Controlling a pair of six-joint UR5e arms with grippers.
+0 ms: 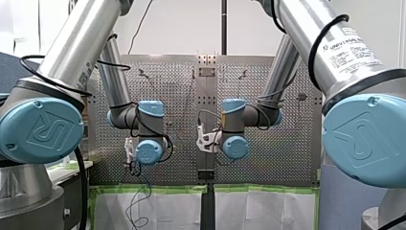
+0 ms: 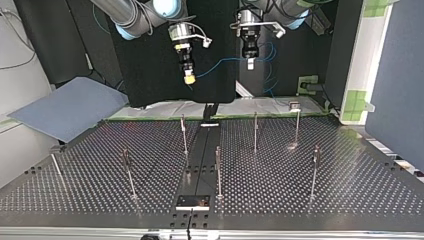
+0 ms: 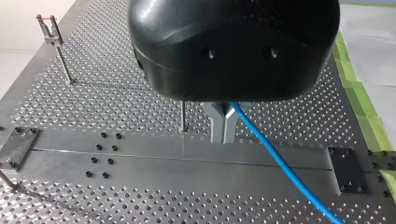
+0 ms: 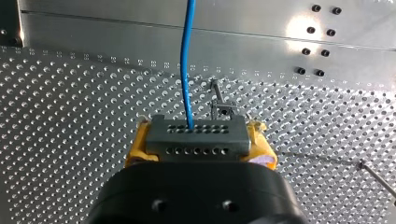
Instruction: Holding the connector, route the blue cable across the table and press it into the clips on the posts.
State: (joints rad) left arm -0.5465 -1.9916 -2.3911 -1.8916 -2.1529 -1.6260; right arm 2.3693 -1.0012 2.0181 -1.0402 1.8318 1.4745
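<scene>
Top view, left to right.

Right gripper [image 2: 189, 78]: hangs high over the table's [image 2: 300, 200] far edge. Its yellow pads are clamped on the grey connector [image 4: 196, 136]; the right wrist view shows a pad tight on each end.

Cable [image 4: 187, 56]: blue, leaves the connector's outer face and sags through the air across to the left gripper [image 2: 250, 63].

Left gripper: metal fingers [image 3: 217, 126] are narrow and pinched on the cable just below the black housing. The cable trails away past them, above the table. The two grippers are near each other and apart.

Posts [image 2: 218, 170]: thin and upright, spread across the table. One in the left wrist view carries a forked clip [image 3: 48, 27]. The cable hangs clear of every post.
</scene>
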